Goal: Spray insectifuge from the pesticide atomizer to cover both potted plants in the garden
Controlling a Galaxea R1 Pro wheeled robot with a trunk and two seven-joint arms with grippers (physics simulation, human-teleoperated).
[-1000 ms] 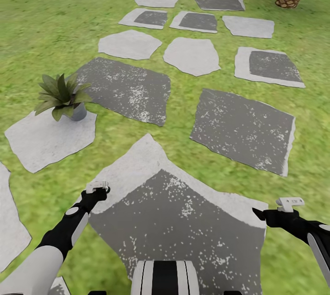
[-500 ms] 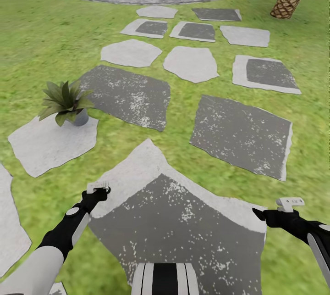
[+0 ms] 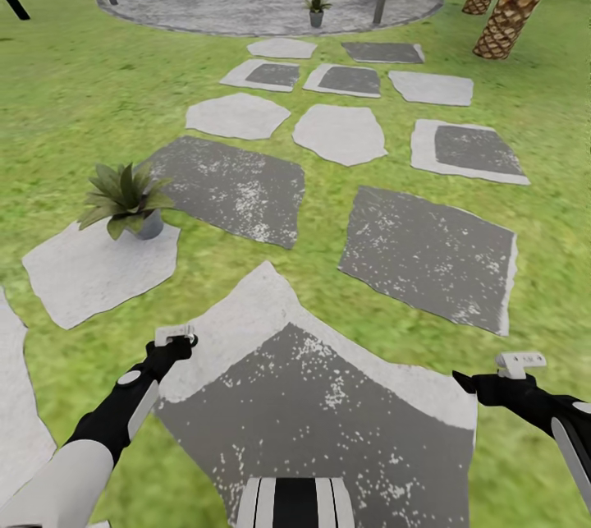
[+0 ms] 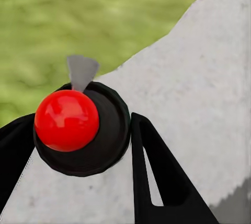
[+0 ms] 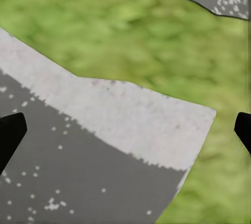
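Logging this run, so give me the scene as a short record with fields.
near plant: on pale stone, left of the path
far plant: on round patio
left gripper: closed around a dark round red-tipped thing, likely the atomizer
right gripper: open, empty
below the grippers: grey stone, grass

No legible text, labels, numbers or signs; far patio items perhaps too blurred.

The head camera looks forward and down over the stepping stones (image 3: 328,397) toward the far patio (image 3: 246,6), while both wrist cameras face down close above that same nearest stone (image 5: 104,145).
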